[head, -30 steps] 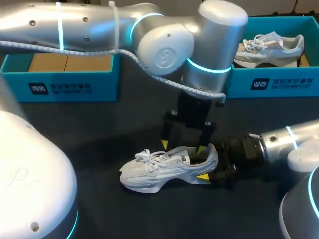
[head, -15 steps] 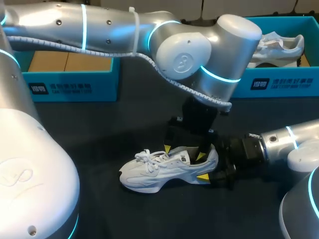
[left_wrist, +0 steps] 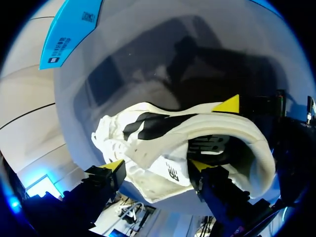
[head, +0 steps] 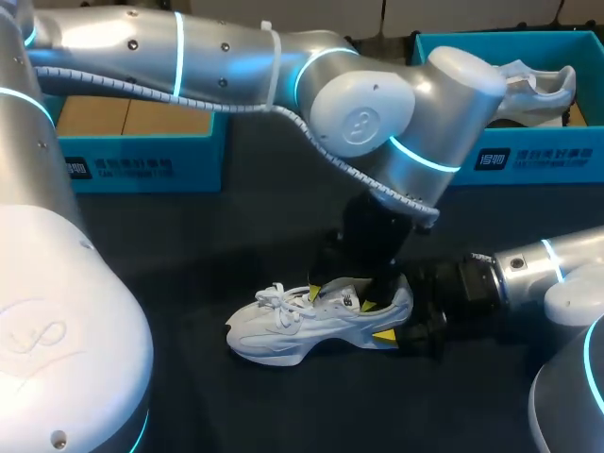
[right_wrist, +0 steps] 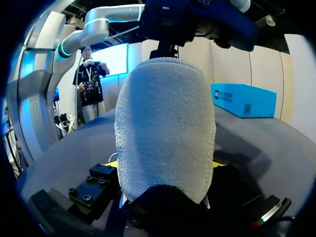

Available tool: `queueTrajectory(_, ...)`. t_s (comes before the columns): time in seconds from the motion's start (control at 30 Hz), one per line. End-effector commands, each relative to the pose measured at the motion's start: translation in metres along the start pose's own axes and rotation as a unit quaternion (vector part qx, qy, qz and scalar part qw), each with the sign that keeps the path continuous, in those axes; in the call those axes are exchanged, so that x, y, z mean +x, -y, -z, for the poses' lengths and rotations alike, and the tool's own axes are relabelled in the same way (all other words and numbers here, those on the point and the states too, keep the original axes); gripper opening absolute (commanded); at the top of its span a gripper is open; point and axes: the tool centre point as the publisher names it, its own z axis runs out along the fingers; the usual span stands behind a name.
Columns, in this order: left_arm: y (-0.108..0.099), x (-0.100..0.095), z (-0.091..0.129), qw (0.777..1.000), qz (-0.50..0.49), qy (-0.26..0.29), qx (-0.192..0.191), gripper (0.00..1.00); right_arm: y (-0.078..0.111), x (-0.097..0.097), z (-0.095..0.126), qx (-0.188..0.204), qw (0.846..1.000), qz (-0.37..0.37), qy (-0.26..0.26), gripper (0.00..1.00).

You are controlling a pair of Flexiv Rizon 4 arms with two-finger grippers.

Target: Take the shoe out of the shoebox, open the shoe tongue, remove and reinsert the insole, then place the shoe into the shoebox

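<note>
A white shoe lies on its sole on the dark table, toe to the left. My right gripper is shut on its heel, a yellow tip showing on each side. My left gripper comes down from above onto the shoe's opening. In the left wrist view the left gripper stands open astride the shoe. One fingertip is outside by the laces, the other fingertip is inside the opening. Tongue and side wall lie between them.
A blue shoebox with brown cardboard inside stands at the back left. A second blue shoebox at the back right holds another white shoe. My left arm spans the table's middle above the shoe.
My left gripper has come down lower onto the shoe's opening and its fingers have drawn somewhat closer together. The right gripper and the shoe have stayed still.
</note>
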Motion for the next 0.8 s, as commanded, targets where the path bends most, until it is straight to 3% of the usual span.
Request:
queueTrajectory(0.03,0.0,-0.006,-0.003,1.0,0.001,0.001,0.002,0.8,0.0,0.001,-0.001,0.001,1.0,0.0,0.0,0.0)
queueTrajectory(0.3,-0.003,-0.015,0.001,0.999,0.005,0.001,0.032,0.71,0.0,0.001,-0.001,0.001,1.0,0.0,0.0,0.0)
queueTrajectory(0.37,-0.005,-0.018,0.004,0.999,0.006,-0.003,0.043,0.58,0.0,0.001,-0.001,0.001,1.0,0.0,0.0,0.0)
queueTrajectory(0.67,-0.01,-0.022,0.014,0.998,0.005,-0.015,0.064,0.44,0.0,0.001,-0.001,0.001,1.0,0.0,0.0,0.0)
queueTrajectory(0.8,-0.01,-0.024,0.017,0.997,0.003,-0.022,0.069,0.44,0.0,0.001,-0.001,0.001,1.0,0.0,0.0,0.0)
